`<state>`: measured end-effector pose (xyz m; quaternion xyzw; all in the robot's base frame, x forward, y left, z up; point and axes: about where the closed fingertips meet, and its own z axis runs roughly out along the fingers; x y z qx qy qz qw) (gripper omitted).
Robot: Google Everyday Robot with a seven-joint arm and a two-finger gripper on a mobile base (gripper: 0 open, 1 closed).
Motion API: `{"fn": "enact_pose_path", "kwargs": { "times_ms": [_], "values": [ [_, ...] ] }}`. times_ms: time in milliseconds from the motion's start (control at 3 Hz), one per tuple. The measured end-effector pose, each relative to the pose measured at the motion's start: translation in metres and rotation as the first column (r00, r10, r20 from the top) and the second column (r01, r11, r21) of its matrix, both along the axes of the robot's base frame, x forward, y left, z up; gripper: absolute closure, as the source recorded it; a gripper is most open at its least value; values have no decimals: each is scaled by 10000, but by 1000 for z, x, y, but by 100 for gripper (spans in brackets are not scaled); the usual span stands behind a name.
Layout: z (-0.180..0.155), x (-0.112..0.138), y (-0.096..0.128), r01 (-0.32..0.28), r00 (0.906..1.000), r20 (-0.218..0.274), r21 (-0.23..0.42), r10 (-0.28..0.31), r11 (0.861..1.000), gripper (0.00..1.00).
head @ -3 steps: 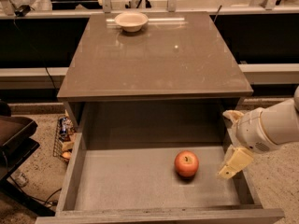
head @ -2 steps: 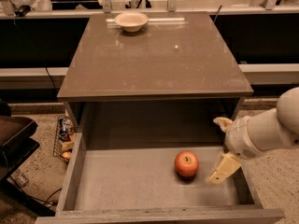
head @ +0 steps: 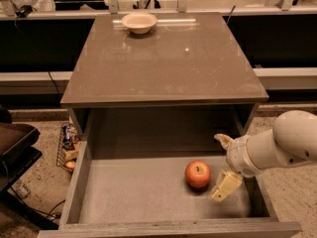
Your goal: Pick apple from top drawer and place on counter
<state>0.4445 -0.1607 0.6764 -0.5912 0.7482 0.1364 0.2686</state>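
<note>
1. One apple [head: 198, 174] – red-orange, stem dimple facing up – sits on the floor of the drawer, right of the middle and nearer the front edge than the back.
2. One drawer [head: 75, 182] is pulled out below the cabinet. I count a single thing inside it, the apple.
3. One counter [head: 163, 63] lies above, glossy and flat. It carries one cream bowl [head: 139, 22] at its far edge, left of centre and well apart from the apple.
4. One gripper [head: 218, 167] reaches in over the drawer's right side, on the end of a white arm [head: 282, 143] that comes from the right.
5. I count two fingers, spread wide and grasping nothing. The upper finger [head: 223, 141] points toward the back of the drawer, and the lower finger [head: 225, 186] hangs down close to the drawer floor.
6. The lower finger is just beside the apple on its right. I cannot tell whether they touch – the apple is not clasped.
7. On the floor left of the cabinet I see one small wire rack [head: 69, 143] holding some packets, and one dark piece of furniture [head: 15, 148] at the left edge.
</note>
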Motion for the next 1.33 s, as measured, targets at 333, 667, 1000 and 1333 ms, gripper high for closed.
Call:
{"fn": "enact_pose_path", "kwargs": {
  "times_ms": [333, 667, 1000, 1333],
  "values": [
    [-13, 5, 4, -140, 9999, 15, -116, 140, 9998, 0],
    [-27, 5, 7, -228, 9997, -110, -219, 225, 9995, 0],
    [-38, 4, 15, -387, 9990, -220, -241, 382, 9990, 0],
    [-49, 2, 32, -671, 9971, -370, -101, 667, 9977, 2]
  ]
}}
